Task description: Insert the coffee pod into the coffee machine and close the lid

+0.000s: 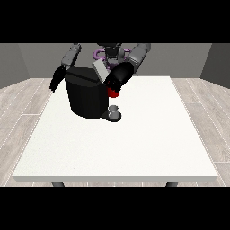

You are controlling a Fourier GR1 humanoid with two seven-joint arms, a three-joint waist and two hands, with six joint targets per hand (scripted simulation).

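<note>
The black coffee machine [85, 96] stands at the back left of the white table [121, 143]. Its grey lid [100, 70] is tilted up at the top right of the body. The hand at the view's right [117, 80] is right beside the lid, over the machine's front. Just below this hand there is a red thing at the machine [113, 93]. A small grey thing [114, 109] stands on the machine's dark base plate; I cannot tell it for the pod. The hand at the view's left [56, 82] hangs with relaxed fingers left of the machine, holding nothing.
The table's wide white surface stretches from the machine towards the camera and to the right. Wooden floor surrounds the table, with grey walls behind the robot.
</note>
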